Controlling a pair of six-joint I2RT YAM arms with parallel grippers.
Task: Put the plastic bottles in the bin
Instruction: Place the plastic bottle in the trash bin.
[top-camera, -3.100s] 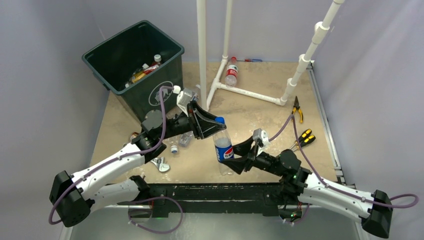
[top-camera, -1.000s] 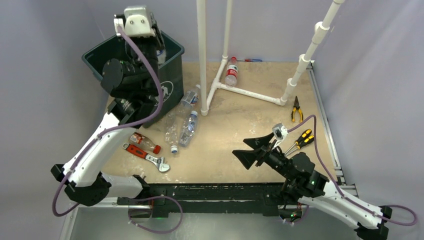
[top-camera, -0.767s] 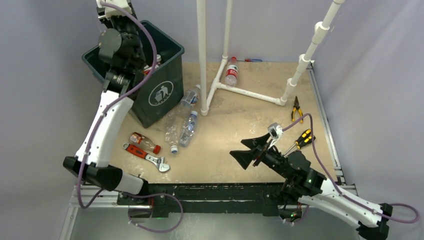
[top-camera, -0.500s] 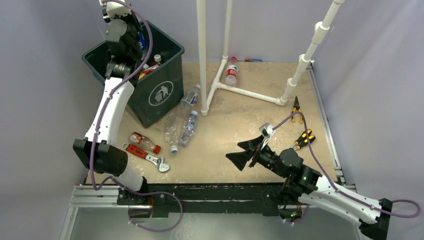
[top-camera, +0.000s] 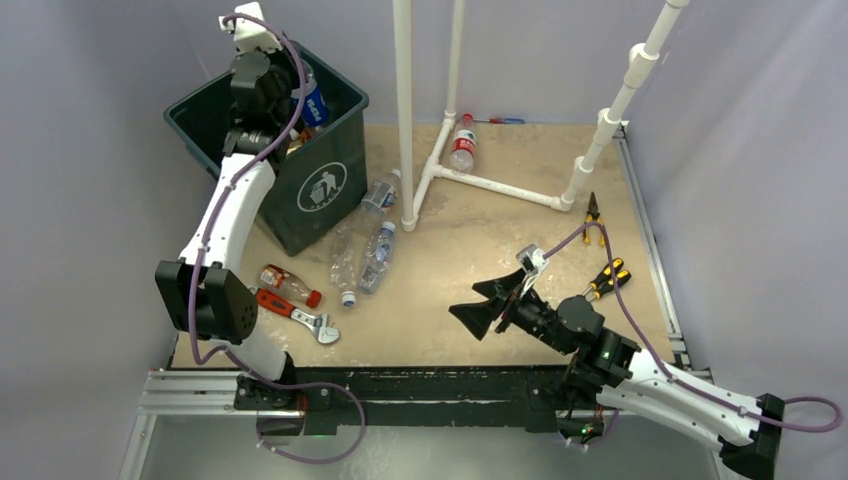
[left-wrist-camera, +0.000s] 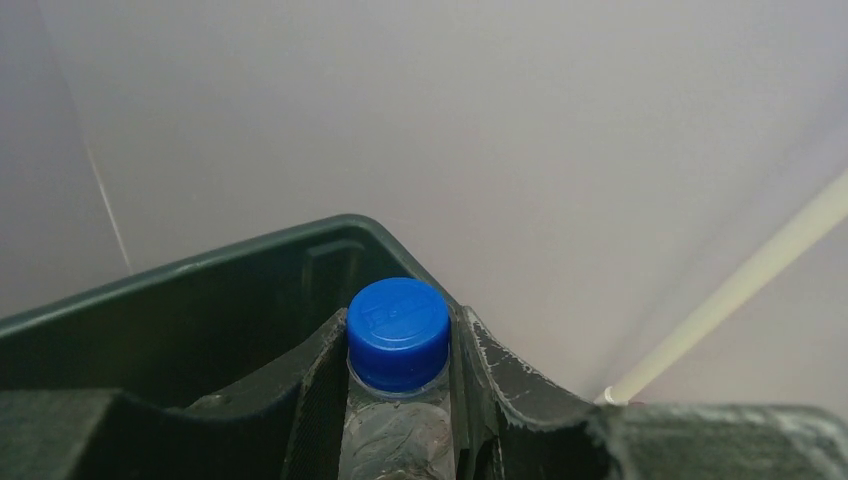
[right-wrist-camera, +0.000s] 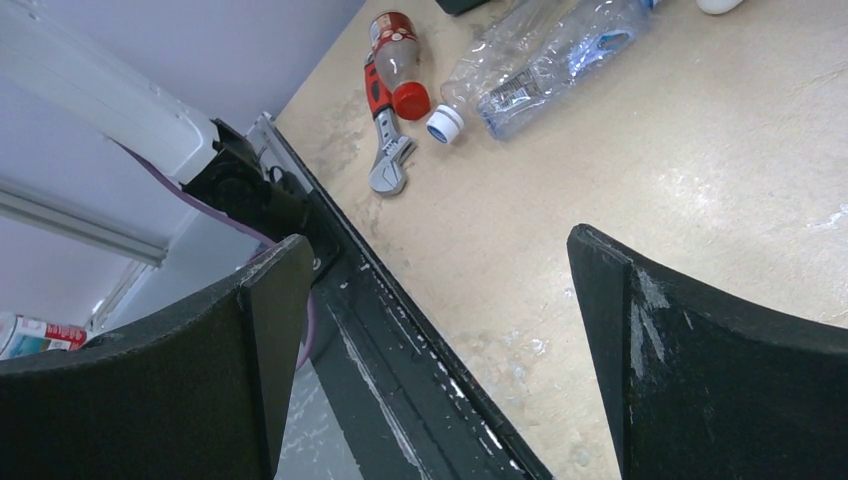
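My left gripper (top-camera: 292, 92) hangs over the dark green bin (top-camera: 335, 150), shut on the neck of a blue-capped, blue-labelled bottle (top-camera: 312, 104). In the left wrist view the blue cap (left-wrist-camera: 398, 330) sits between the fingers, with the bin rim (left-wrist-camera: 250, 243) behind it. More bottles lie inside the bin (top-camera: 300, 135). On the table lie clear bottles (top-camera: 378, 255) (top-camera: 345, 258) (top-camera: 378, 195), a red-capped amber bottle (top-camera: 285, 283) and a red-labelled bottle (top-camera: 462, 145) at the back. My right gripper (top-camera: 478, 308) is open and empty above the table's near middle; its wrist view shows the clear bottles (right-wrist-camera: 560, 50) far ahead.
A red-handled wrench (top-camera: 295, 312) lies beside the amber bottle. Yellow-handled pliers (top-camera: 594, 218) and screwdrivers (top-camera: 605, 278) lie at the right. A white PVC pipe frame (top-camera: 490, 185) stands at the back. A black rail (top-camera: 420, 385) runs along the near edge.
The left arm has swung the held bottle leftward over the bin's opening. The right arm has drifted a little left and lower, still open.
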